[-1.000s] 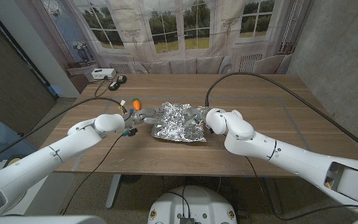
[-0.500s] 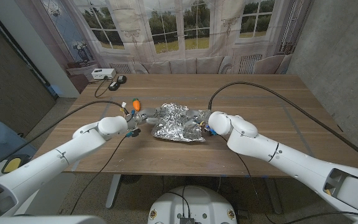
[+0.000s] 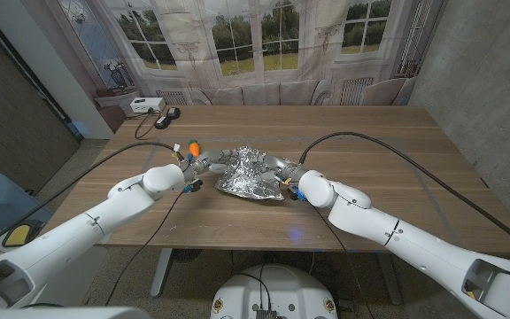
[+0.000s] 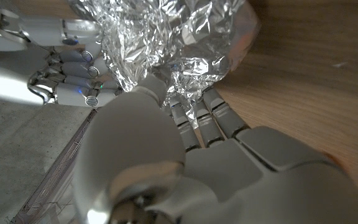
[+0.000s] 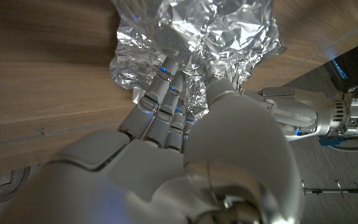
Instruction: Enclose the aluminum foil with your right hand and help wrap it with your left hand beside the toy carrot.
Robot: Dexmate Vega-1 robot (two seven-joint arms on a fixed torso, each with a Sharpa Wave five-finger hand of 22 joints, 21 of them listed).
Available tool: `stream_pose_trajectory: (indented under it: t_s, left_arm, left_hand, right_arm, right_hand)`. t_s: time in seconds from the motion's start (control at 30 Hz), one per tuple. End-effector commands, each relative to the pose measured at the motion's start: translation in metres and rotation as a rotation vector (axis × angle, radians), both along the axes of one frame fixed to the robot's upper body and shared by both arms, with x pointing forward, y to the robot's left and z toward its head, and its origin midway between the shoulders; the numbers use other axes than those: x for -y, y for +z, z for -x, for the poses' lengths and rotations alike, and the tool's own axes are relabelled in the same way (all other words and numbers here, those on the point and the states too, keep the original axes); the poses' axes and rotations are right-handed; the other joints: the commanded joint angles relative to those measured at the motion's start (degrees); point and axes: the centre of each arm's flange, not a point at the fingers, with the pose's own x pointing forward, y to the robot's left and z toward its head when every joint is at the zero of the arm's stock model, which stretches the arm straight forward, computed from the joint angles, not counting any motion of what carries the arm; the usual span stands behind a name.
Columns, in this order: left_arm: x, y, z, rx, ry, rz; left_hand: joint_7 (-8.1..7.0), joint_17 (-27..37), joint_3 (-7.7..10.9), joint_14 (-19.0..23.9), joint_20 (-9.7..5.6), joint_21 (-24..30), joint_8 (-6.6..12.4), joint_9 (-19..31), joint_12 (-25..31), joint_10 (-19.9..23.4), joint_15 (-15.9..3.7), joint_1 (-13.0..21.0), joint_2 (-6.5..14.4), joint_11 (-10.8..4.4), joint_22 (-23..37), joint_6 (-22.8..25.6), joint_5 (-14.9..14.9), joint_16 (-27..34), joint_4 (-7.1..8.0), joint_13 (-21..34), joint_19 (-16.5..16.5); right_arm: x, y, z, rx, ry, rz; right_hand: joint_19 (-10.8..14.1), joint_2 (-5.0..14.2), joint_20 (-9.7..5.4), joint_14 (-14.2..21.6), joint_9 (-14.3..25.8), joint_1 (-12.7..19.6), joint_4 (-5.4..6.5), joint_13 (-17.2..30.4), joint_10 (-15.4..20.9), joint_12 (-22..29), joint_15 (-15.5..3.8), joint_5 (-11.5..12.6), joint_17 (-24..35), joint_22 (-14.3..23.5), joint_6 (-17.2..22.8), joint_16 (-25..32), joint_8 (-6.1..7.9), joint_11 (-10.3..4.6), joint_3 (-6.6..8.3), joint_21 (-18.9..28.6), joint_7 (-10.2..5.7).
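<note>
Wooden worktop (image 3: 388,151) ran wide across the room, with a painted window-and-garden backdrop behind its far edge. Crumpled aluminum foil (image 3: 251,175) lay near the worktop's middle, slightly left of centre. Its long axis ran roughly left to right, and a bunched peak stood up at its far-left part. Its near-right edge spread flatter on the wood.

Left hand (image 3: 204,166) sat at the foil's left end, touching it. In the left wrist view its fingers (image 4: 213,118) reached into the foil's folds, laid close side by side; whether they pinched a fold could not be told. Right hand (image 3: 282,173) was against the foil's right side. In the right wrist view its fingers (image 5: 160,102) lay on the foil, close together, with the thumb pressed into the crumple beside them, so the hand gripped the foil between them.

Toy carrot (image 3: 194,145), orange, lay just beyond the left hand, on the far-left side of the foil and apart from it. White box (image 3: 147,105) and a dark object (image 3: 170,112) sat at the far-left corner. Black cables (image 3: 361,137) trailed from both arms across the wood.
</note>
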Motion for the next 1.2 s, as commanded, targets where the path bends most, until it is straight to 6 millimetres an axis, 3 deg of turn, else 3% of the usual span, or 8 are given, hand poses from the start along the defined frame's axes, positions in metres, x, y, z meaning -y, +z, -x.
stream_pose_trajectory:
  t_s: [0.03, 0.27, 0.37, 0.4, 0.53, 0.7, 0.97, 1.2]
  left_arm:
    - [0.0, 0.009, 0.003, 0.098, 0.059, 0.016]
    - [-0.001, 0.014, 0.005, 0.12, 0.091, -0.006]
    - [0.001, 0.017, 0.007, 0.129, 0.128, -0.069]
    - [0.002, 0.018, 0.008, 0.124, 0.136, -0.088]
    - [0.006, 0.022, 0.009, 0.081, 0.137, -0.176]
    - [0.011, 0.027, 0.01, 0.036, 0.153, -0.297]
    - [0.013, 0.028, 0.01, 0.014, 0.158, -0.334]
    - [0.012, 0.03, 0.011, 0.017, 0.14, -0.306]
  left_hand:
    - [-0.43, 0.1, 0.42, 6.49, -0.53, 2.6, 2.1, 0.38, 1.08, 5.66, -7.05, 0.77, 0.24, 0.46, 0.57, 8.78, -0.13, 0.45, 0.24, 0.3, 2.63]
    - [-0.13, 0.16, 1.02, 11.35, -0.28, 4.13, 2.96, 0.37, 1.62, 9.27, -7.49, 0.42, 0.49, 0.46, 0.82, 13.94, -0.21, 0.66, 0.48, 0.57, 3.23]
    - [0.29, 0.36, 0.77, 9.97, 1.34, 3.6, 1.46, 0.31, 0.46, 7.5, -6.88, -0.63, 0.12, 0.78, 0.9, 11.89, -0.33, -0.54, 0.88, 0.79, 0.15]
    - [0.11, 0.89, 0.31, 8.63, 3.22, 2.76, 0.28, 0.28, -0.93, 4.73, -5.94, -1.44, 0.04, 1.34, 0.89, 10.15, -0.39, -0.94, 1.2, 0.92, -3.02]
    - [0.0, 2.41, -3.94, -6.88, 8.95, -1.3, -6.48, 0.23, -7.4, -8.88, -0.4, -5.68, -1.25, 3.61, 0.35, -2.84, -0.62, -2.97, 2.05, 1.63, -15.94]
    - [0.72, 1.67, -7.09, -21.29, 12.3, -5.66, -7.41, 0.06, -9.54, -22.27, 6.65, -10.39, -1.68, 7.73, -0.38, -15.53, -0.7, -3.17, 2.94, 1.71, -25.5]
    - [1.53, 1.23, -8.38, -24.92, 12.83, -7.21, -7.39, -0.04, -9.18, -26.13, 7.49, -12.42, -2.22, 8.98, -0.52, -20.26, -0.55, -2.91, 3.14, 1.55, -28.29]
    - [2.18, 1.2, -8.34, -25.03, 13.14, -7.32, -7.22, -0.06, -8.87, -26.41, 7.89, -12.7, -1.57, 9.06, -0.53, -21.08, -0.43, -2.59, 3.23, 1.51, -28.22]
  right_arm:
    - [0.002, -0.005, 0.001, 0.13, -0.01, -0.118]
    - [0.0, -0.002, 0.001, 0.155, -0.055, -0.035]
    - [-0.002, 0.0, 0.001, 0.147, -0.08, 0.024]
    - [-0.003, 0.001, 0.0, 0.137, -0.087, 0.047]
    - [-0.005, 0.004, 0.0, 0.094, -0.119, 0.137]
    - [-0.004, 0.006, 0.001, 0.088, -0.141, 0.172]
    - [-0.003, 0.013, 0.006, 0.092, -0.187, 0.222]
    - [0.009, 0.022, 0.0, -0.026, -0.152, 0.181]
  right_hand:
    - [-0.12, 0.31, -3.23, 4.25, 0.02, 2.64, -0.18, -0.05, 3.39, 1.09, -9.88, 0.19, 1.93, 0.45, 3.82, 1.99, 0.85, -0.36, 0.54, 1.61, -0.24]
    - [-1.61, 0.03, -1.48, 8.44, 0.07, 4.05, 0.48, -0.03, 6.26, 1.67, -9.79, -0.31, 4.59, 0.75, 8.29, 4.33, 1.56, -0.73, -0.29, 3.41, -0.97]
    - [-2.95, -0.52, 0.29, 9.15, 0.06, 1.78, 1.92, -0.02, 6.73, 1.58, -8.78, -0.63, 4.84, 0.76, 8.71, 4.2, 1.29, -0.49, -1.48, 3.75, -1.02]
    - [-3.69, -0.94, 0.85, 8.68, 0.07, 0.83, 2.37, -0.02, 6.25, 1.28, -8.49, -0.75, 4.79, 0.75, 8.34, 3.78, 1.0, -0.87, -2.0, 3.74, -1.34]
    - [-12.08, -2.62, 5.67, -2.55, 0.28, -5.09, 4.9, 0.07, -0.04, -2.43, -5.77, -0.15, 3.63, -0.69, 4.3, -3.73, -1.7, -0.33, -4.89, 2.71, -1.62]
    - [-16.11, -3.11, 7.59, -6.82, 0.35, -7.54, 5.9, 0.15, -2.98, -4.02, -3.9, 0.6, 2.96, -2.24, 2.58, -6.91, -2.33, 0.08, -6.05, 1.41, -1.47]
    - [-18.92, -3.7, 9.07, -10.08, 0.41, -9.77, 6.64, 0.25, -7.85, -6.27, -2.43, 1.59, 2.58, -4.25, -2.67, -9.57, -3.42, 0.46, -7.17, 0.28, -0.8]
    - [-28.89, -5.04, 14.14, -25.44, 0.69, -18.57, 10.32, 0.9, -22.23, -8.39, 4.13, 3.04, 2.93, -6.68, -17.03, -16.23, -3.27, 3.41, -12.33, -4.49, 1.78]
